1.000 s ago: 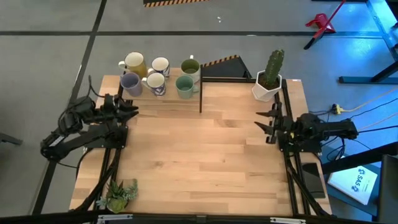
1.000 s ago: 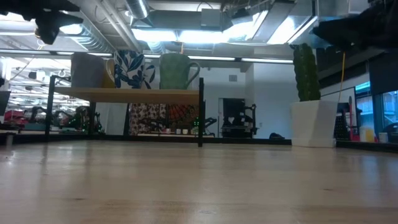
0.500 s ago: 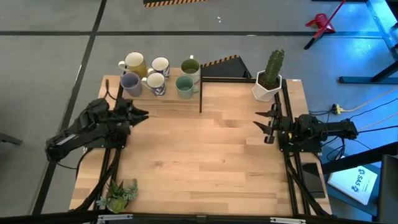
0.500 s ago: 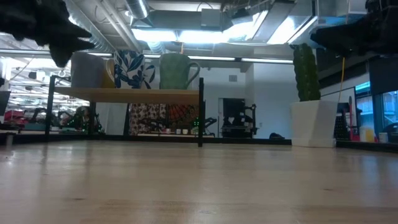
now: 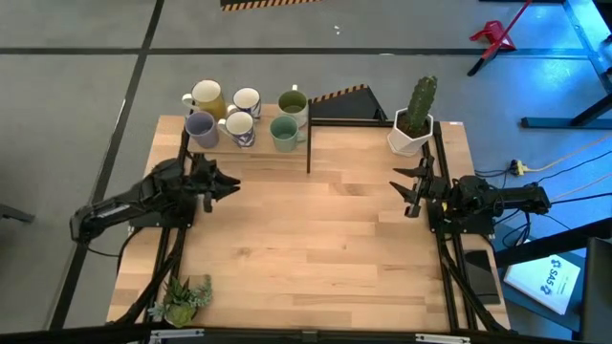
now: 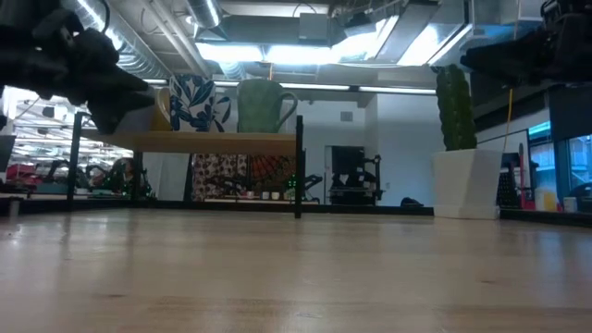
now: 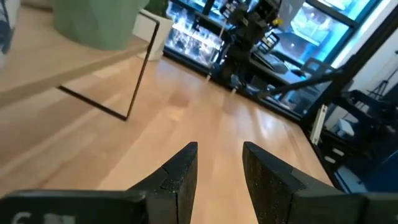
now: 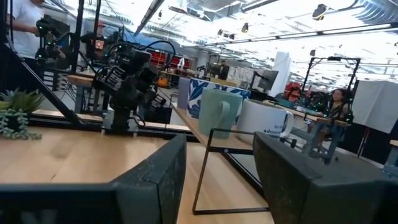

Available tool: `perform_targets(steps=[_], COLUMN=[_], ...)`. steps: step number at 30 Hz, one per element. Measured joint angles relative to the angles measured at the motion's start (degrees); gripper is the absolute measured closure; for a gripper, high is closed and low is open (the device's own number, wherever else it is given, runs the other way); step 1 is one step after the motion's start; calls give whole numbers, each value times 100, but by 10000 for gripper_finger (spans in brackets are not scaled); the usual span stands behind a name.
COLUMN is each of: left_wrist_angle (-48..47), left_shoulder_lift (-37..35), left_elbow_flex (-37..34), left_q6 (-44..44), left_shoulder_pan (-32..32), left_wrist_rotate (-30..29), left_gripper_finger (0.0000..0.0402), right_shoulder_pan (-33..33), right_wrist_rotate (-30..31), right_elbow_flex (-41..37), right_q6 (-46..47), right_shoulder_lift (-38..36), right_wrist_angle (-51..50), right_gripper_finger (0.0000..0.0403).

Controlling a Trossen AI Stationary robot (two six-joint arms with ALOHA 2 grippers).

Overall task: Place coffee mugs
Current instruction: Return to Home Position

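Note:
Six coffee mugs stand upright on a raised wooden shelf (image 5: 258, 148) at the table's far left: cream-yellow (image 5: 206, 96), two whitish (image 5: 247, 100) (image 5: 294, 103), lavender (image 5: 200, 128), a patterned whitish one (image 5: 239, 127) and sage green (image 5: 283, 133). The low view shows the patterned mug (image 6: 192, 102) and the green mug (image 6: 262, 106) on the shelf. My left gripper (image 5: 232, 183) is open and empty, above the table just near of the shelf; it also shows in the left wrist view (image 7: 219, 163). My right gripper (image 5: 404, 186) is open and empty at the right side.
A white faceted pot with a cactus (image 5: 413, 129) stands at the far right corner. A small green plant (image 5: 185, 298) lies at the near left corner. The shelf's black frame post (image 5: 308, 143) stands at its right end. Bare wood lies between the arms.
My left gripper has moved toward the table's right edge and a little toward its near edge, out from the left side over the table in front of the shelf. The mugs have stayed where they were.

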Motion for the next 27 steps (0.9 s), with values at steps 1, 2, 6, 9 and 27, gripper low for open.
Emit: perform_targets(steps=[1,2,6,9,27], left_wrist_angle=[85,182,529,526,524], left_shoulder_lift=[0,1,0,0,2], left_elbow_flex=[-77,-144,-240,-242,-251], left_q6=[0,1,36,183,350], left_shoulder_pan=[-84,-173,-584,-864,-1100], left_wrist_rotate=[-97,-186,-650,-935,-1336], left_gripper_finger=[280,280,280,280,280], right_shoulder_pan=[0,0,0,0,0], right_wrist_rotate=[4,5,100,229,174], right_elbow_flex=[0,0,0,0,15], right_q6=[0,0,-2,-7,-11], right_shoulder_lift=[-2,0,-2,0,35], right_wrist_angle=[-15,-25,-50,-148,-1159], right_gripper_finger=[226,226,226,226,226])
